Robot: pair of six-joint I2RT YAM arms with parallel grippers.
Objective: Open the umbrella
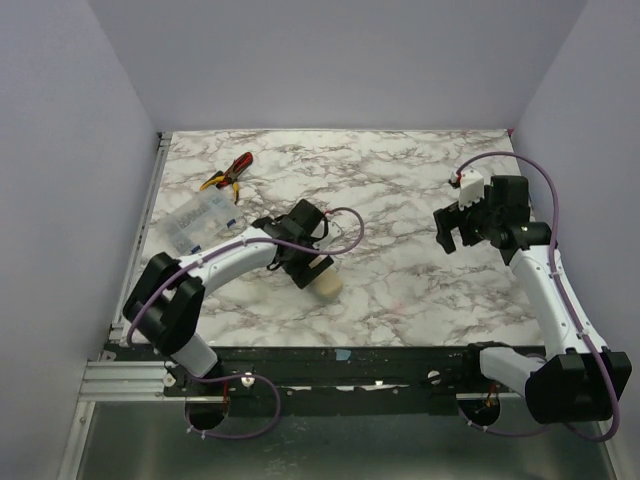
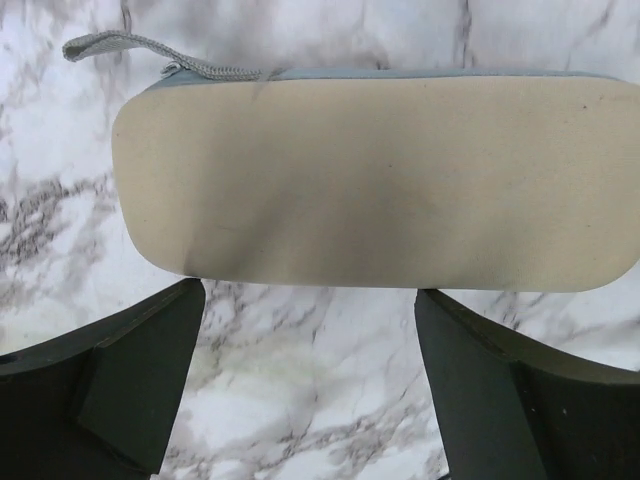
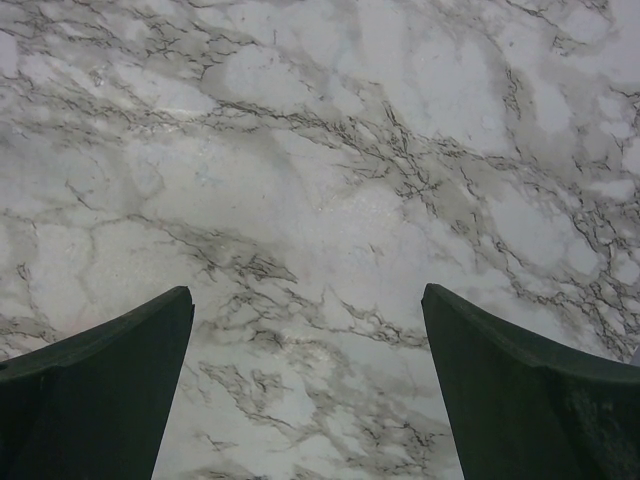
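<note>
The umbrella [image 2: 370, 180] lies folded on the marble table as a flat beige bundle, with a grey strap [image 2: 130, 48] trailing off its upper left corner. In the top view only its beige end [image 1: 327, 284] shows, poking out past the left arm's wrist. My left gripper [image 2: 310, 300] hovers over it, open, and both fingertips [image 2: 170, 330] stop just short of the umbrella's near edge with only marble between them. My right gripper [image 1: 450, 228] hangs open at the right side of the table, far from the umbrella, with only bare marble [image 3: 305, 300] under it.
Red-and-yellow pliers [image 1: 228, 172] lie at the back left. A clear plastic box [image 1: 197, 218] sits just in front of them, near the left arm. Lilac walls close in the table on three sides.
</note>
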